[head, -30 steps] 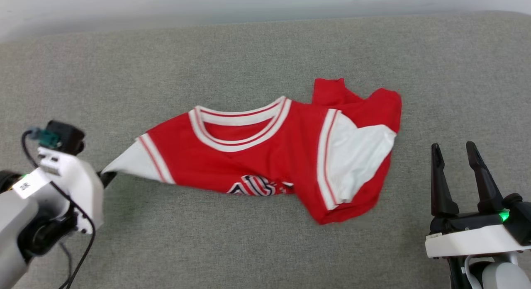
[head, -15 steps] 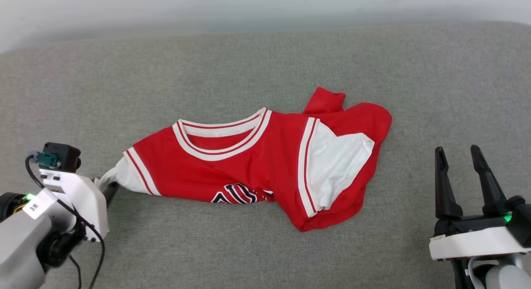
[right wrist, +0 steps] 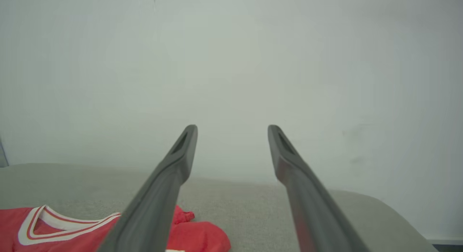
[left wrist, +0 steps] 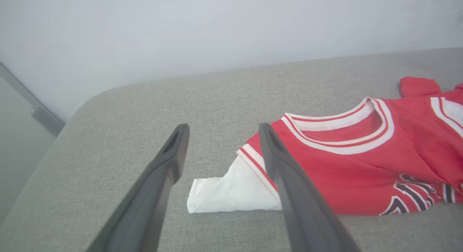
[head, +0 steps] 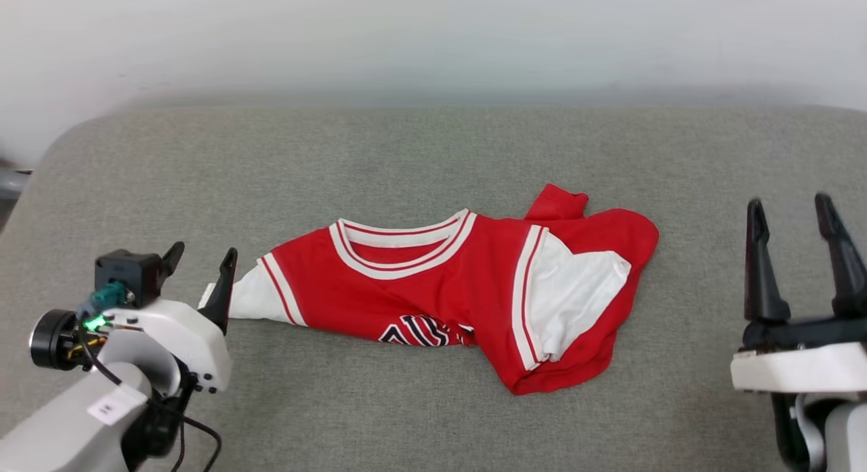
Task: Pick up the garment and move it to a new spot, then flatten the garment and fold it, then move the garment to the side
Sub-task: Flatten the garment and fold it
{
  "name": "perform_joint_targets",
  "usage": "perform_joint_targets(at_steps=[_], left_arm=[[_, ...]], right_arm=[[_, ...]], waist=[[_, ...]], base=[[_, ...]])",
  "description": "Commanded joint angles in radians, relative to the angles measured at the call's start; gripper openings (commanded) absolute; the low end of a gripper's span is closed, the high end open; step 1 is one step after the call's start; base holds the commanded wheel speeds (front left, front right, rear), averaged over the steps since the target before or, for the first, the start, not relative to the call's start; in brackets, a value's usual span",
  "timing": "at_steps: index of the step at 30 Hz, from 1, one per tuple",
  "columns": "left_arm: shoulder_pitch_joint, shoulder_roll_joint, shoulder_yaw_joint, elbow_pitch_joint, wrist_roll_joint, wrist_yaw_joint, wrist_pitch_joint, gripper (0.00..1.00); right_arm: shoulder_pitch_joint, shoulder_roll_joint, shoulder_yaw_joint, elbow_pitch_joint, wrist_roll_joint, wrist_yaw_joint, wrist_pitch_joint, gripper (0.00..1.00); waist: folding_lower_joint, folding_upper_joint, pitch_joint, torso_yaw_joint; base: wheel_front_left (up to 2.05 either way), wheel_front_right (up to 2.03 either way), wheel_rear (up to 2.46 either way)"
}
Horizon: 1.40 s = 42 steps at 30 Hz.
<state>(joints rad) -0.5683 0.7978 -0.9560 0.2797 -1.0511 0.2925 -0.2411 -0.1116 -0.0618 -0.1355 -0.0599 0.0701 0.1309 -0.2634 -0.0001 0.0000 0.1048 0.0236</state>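
Observation:
The garment (head: pixel 440 289) is a red jersey with white sleeves and striped collar, lying crumpled on the grey cushion (head: pixel 433 154). Its body is bunched and one white sleeve is folded over on the right. My left gripper (head: pixel 202 259) stands open just left of the other white sleeve, with nothing between its fingers. The left wrist view has that sleeve (left wrist: pixel 231 192) lying flat beyond the open left gripper (left wrist: pixel 221 129). My right gripper (head: pixel 792 211) is open and empty, well right of the garment. In the right wrist view the right gripper (right wrist: pixel 232 131) points at the wall, the garment (right wrist: pixel 72 230) at lower left.
A pale wall (head: pixel 433 38) rises behind the cushion. The cushion's rounded left corner (head: pixel 61 140) and its edge lie near my left arm. Bare grey fabric surrounds the garment on all sides.
My left gripper has opened and let go of the white sleeve, which now lies on the cushion. The head camera has tilted up, showing more wall. The right gripper stays open.

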Motion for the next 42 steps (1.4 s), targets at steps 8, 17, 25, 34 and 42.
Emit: perform_joint_targets(at_steps=[8,17,25,34,42], left_arm=[[0.160,-0.082,0.201,-0.182,0.229,0.176,-0.025,1.00],[0.342,-0.217,0.419,-0.288,0.482,0.194,-0.024,1.00],[0.402,-0.341,0.532,-0.285,0.608,0.120,-0.024,1.00],[0.389,-0.452,0.616,-0.266,0.708,0.033,-0.024,1.00],[0.367,-0.549,0.667,-0.251,0.788,-0.040,-0.024,1.00]], right_arm=[[-0.147,-0.196,0.132,0.074,0.036,0.000,-0.002,1.00],[-0.360,-0.465,0.432,0.173,0.262,0.000,0.231,1.00],[-0.516,-0.656,0.738,0.153,0.549,-0.001,0.670,1.00],[-0.626,-0.714,0.893,0.195,0.700,-0.001,0.948,1.00],[-0.680,-0.669,1.005,0.364,0.724,-0.001,0.984,1.00]], waist=[[0.0001,0.0000,-0.010,0.030],[0.0001,0.0000,0.015,0.066],[0.0001,0.0000,0.070,0.115],[0.0001,0.0000,0.149,0.165],[0.0001,0.0000,0.224,0.202]], base=[[0.00,0.00,0.00],[0.00,0.00,0.00],[0.00,0.00,0.00],[0.00,0.00,0.00],[0.00,0.00,0.00]])
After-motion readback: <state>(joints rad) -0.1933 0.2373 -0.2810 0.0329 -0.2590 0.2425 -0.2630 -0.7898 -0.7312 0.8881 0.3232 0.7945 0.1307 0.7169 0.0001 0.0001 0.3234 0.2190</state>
